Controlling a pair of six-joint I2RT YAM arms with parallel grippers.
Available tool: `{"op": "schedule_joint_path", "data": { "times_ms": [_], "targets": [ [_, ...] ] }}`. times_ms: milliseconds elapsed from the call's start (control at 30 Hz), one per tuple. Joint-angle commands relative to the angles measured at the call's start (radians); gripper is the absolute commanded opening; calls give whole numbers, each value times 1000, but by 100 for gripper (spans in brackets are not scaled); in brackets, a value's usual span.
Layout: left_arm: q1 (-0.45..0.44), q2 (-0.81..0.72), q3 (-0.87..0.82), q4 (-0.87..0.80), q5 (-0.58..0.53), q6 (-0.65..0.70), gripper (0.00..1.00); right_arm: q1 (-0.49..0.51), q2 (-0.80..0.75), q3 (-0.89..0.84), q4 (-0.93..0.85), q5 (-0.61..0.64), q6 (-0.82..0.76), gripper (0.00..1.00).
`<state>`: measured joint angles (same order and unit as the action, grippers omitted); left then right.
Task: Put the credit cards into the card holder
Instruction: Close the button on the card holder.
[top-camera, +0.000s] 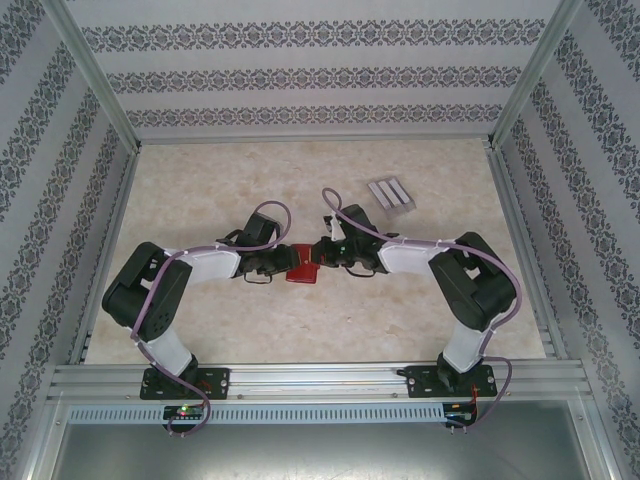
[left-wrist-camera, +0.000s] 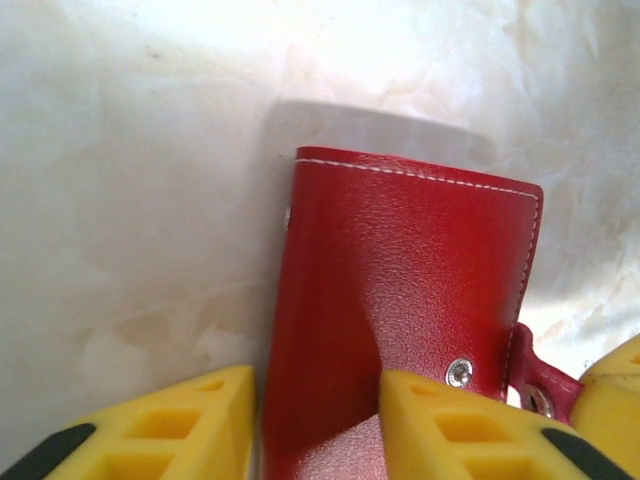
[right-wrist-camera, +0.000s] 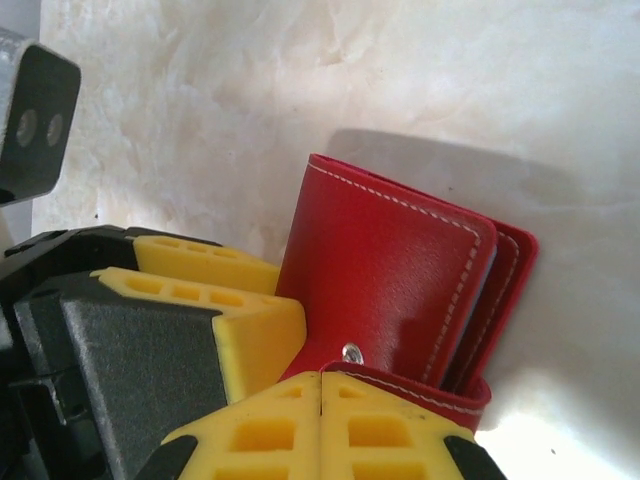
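Black-white arms (top-camera: 210, 262), lilac cables (top-camera: 270, 204), yellow gridded fingers (left-wrist-camera: 160, 430)

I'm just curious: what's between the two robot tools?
A red wallet, met by the left tool and right tool from opposite sides, in the top view.

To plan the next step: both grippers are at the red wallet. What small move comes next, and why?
Probably the right gripper should pull the snap tab outward to swing the cover open, while the left gripper holds the card holder. The tab looks unsnapped, the holder is folded closed, and the credit cards lie apart on the table.
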<state>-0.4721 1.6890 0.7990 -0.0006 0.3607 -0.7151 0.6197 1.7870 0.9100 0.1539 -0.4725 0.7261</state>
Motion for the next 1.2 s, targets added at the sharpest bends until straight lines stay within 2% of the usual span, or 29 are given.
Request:
{"op": "schedule_joint_path", "data": {
  "times_ms": [0,333,833,1167],
  "targets": [
    [-7,26,3,-62,-4,8,35,14,57,42,-7,-32,-15,1],
    [-7,43,-8,-54,-13,5,27,18,104,64,-24,-2,-16,2],
    [-2,73,8,-70,-11,14,25,37,158,135,-226,6,-79,2],
    [5,98,20,-77,-1,18,22,35,183,115,-267,35,-89,2]
  ]
}}
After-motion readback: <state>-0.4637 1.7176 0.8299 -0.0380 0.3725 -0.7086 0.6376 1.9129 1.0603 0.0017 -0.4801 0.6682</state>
